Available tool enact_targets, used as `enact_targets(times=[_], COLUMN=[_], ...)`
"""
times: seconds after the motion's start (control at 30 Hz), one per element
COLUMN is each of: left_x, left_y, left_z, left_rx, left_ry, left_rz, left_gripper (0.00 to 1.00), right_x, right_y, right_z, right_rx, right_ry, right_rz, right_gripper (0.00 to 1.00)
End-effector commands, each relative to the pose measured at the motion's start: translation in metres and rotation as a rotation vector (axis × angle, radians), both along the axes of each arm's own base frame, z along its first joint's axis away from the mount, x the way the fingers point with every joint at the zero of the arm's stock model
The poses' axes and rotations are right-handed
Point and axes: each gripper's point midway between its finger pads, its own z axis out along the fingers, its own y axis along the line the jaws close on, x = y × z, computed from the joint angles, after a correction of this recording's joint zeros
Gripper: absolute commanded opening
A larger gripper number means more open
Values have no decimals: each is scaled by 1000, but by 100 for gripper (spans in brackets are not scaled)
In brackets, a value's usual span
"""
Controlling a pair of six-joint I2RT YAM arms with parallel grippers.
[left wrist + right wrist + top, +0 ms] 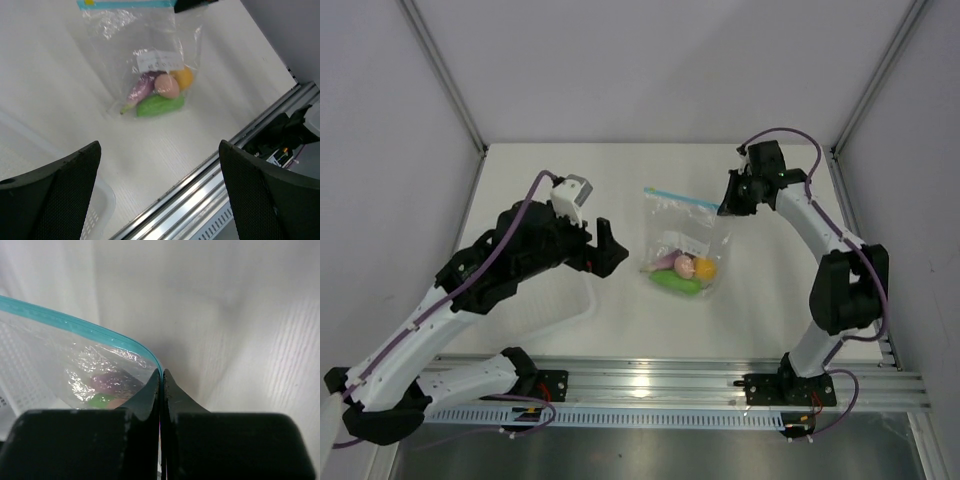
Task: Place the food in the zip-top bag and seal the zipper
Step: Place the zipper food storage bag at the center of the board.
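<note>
The clear zip-top bag (686, 236) is held up by its corner over the middle of the table, its teal zipper (680, 199) at the far edge. The food sits bunched at the bag's near end: a green piece (160, 106), a pink one (166, 86), a purple one (141, 89) and a yellow one (184, 77). My right gripper (161, 374) is shut on the right end of the zipper (75, 325), at the bag's corner (725, 208). My left gripper (159, 150) hangs open and empty left of the bag (145, 45), apart from it.
A white perforated basket (568, 302) sits under the left arm; its corner (97, 210) shows beside the left finger. The metal rail (670, 380) runs along the table's near edge. Grey walls close in the back and both sides.
</note>
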Motion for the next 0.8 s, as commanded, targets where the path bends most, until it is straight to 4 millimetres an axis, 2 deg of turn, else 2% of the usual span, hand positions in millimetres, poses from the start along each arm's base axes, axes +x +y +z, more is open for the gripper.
enact_targets(times=[0.0,0.03,0.07,0.1,0.13,0.17,0.2,0.23,0.27,0.3,0.33,0.4,0.43,0.47,0.5,0.53,0.57,0.6,0.63,0.67,0.7,0.73,0.77], left_x=[-10,-14,-21,-23,-25,-31,-33,-33,-34,-36,-37,-38,-39,-40,-38,-37,-37,-37,-37,-37,-36,-36,-34], left_y=[-8,-9,-7,-8,-7,-2,-1,0,2,6,8,14,16,17,22,25,27,28,30,31,32,33,35], left_z=[9,2,8,3,-5,-7,-6,-3,-16,-12,-20,-20,-25,-32,-39,-37,-38,-47,-48,-47,-57,-60,-64], left_rx=[-124,-134,-176,-198,-203,-238,-259,-285,-288,-311,-309,-321,-321,-317,-311,-329,-337,-331,-342,-354,-347,-358,-359], left_ry=[-16,-2,-6,1,18,23,21,10,38,24,40,33,47,58,55,55,55,67,65,63,80,91,91], left_rz=[-36,-49,-53,-57,-51,-38,-32,-27,-9,6,18,43,53,57,88,114,124,136,144,152,168,188,207], left_gripper=[100,100,99,100,100,100,99,99,100,99,99,100,99,100,99,99,99,100,100,100,99,99,100], right_x=[41,51,64,73,79,88,92,95,97,97,95,86,82,75,60,51,42,25,15,3,-3,-21,-33], right_y=[-13,-20,-23,-25,-26,-24,-23,-22,-22,-23,-26,-31,-32,-32,-29,-28,-26,-22,-20,-16,-20,-12,-11], right_z=[-5,-11,-3,-18,-21,-15,-17,-22,-22,-24,-20,-24,-8,-4,-13,6,8,-1,2,18,20,10,22], right_rx=[-34,-61,-72,-95,-103,-94,-93,-91,-93,-97,-105,-141,-139,-142,-162,-157,-164,-193,-198,-179,-203,-218,-198], right_ry=[-6,-4,-26,-2,-2,-22,-22,-14,-23,-20,-27,-22,-67,-76,-58,-99,-108,-91,-99,-133,-146,-129,-157], right_rz=[-43,-61,-70,-68,-77,-75,-72,-77,-85,-91,-102,-120,-121,-120,-109,-110,-109,-98,-94,-96,-119,-89,-104], right_gripper=[0,0,7,15,34,43,49,62,72,97,99,99,99,99,99,99,99,99,99,99,99,100,99])
